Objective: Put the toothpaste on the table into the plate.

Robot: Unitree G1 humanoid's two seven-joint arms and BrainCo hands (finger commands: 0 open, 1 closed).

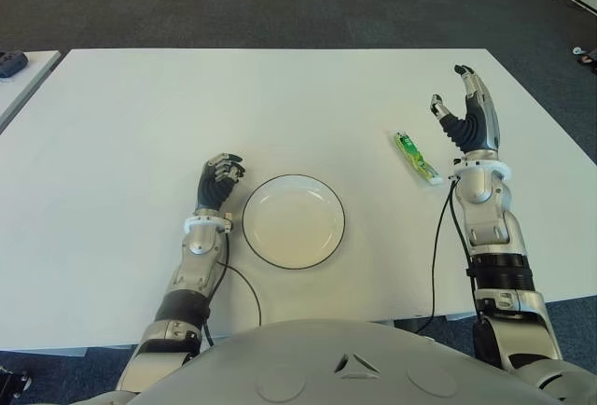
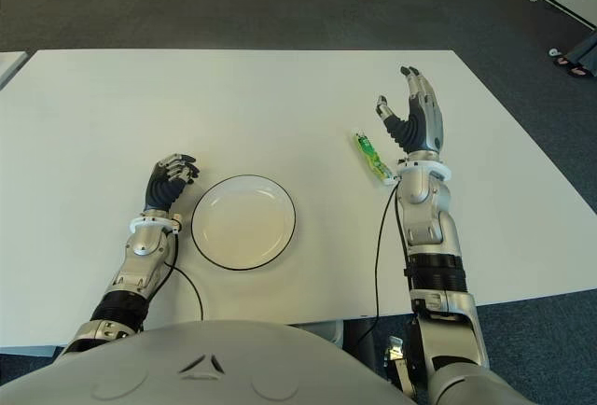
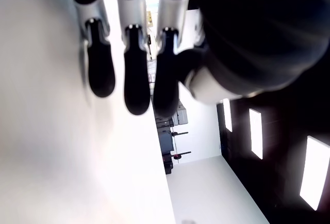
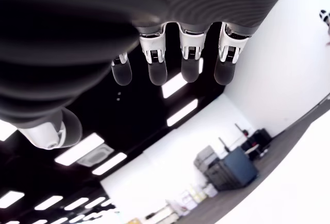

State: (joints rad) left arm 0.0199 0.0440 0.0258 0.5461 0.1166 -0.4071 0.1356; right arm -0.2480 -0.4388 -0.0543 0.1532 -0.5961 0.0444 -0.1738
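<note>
Now right robot hand spread wide, empty, beside toothpaste.

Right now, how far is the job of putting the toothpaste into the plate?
Nothing is done yet: the plate holds nothing, and the toothpaste tube lies on the white table, to the plate's right. In hand: the right hand, fingers open and empty, is raised just right of the tube. The left hand is curled beside the plate's left rim. Left: grasp, carry, release.
</note>
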